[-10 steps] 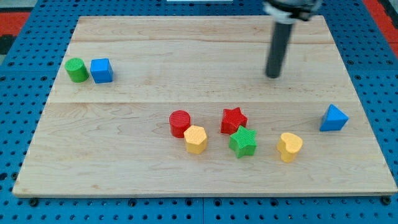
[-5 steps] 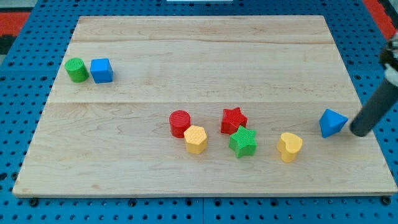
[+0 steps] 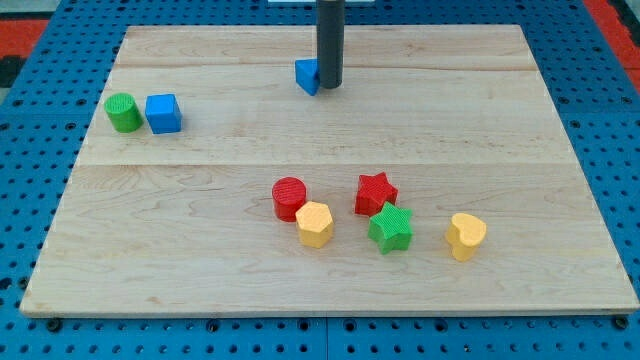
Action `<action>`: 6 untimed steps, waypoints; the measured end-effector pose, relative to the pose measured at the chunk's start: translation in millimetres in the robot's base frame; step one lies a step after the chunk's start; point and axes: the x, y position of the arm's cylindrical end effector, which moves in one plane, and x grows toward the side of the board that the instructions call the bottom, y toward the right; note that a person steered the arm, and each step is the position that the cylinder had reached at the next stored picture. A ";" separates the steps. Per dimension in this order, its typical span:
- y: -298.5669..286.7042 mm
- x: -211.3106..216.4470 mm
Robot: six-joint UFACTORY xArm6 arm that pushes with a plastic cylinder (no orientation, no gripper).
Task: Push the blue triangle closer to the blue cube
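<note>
Blue triangle (image 3: 306,76): a small solid-blue block, mostly hidden on its right side by the rod, so only a flat-faced wedge of it shows; its three-cornered outline cannot be made out well here. It sits on the table near the view's top, well apart from the blue cube and to that cube's right and a little above it.
My tip (image 3: 329,86): the lower end of a straight dark rod that comes down from the view's top edge; it stands just beside the blue triangle on its right, seemingly touching it. The arm has no fingers, so there is nothing to open, close or hold.
Blue cube (image 3: 163,113): near the table's left edge, upright, with a lighter top face.
Green cylinder (image 3: 124,112): just left of the blue cube, touching it or nearly so.
Red cylinder (image 3: 290,198): far below and right of the blue cube, close against the yellow hexagon (image 3: 315,223).
Red star (image 3: 375,193): right of the red cylinder, with the green star (image 3: 390,228) close below it.
Yellow heart (image 3: 465,236): farthest right from the blue cube.
Table (image 3: 200,280): light wooden board.
</note>
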 end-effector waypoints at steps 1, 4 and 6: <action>-20.8 -17.1; -152.3 -28.6; -178.9 -14.8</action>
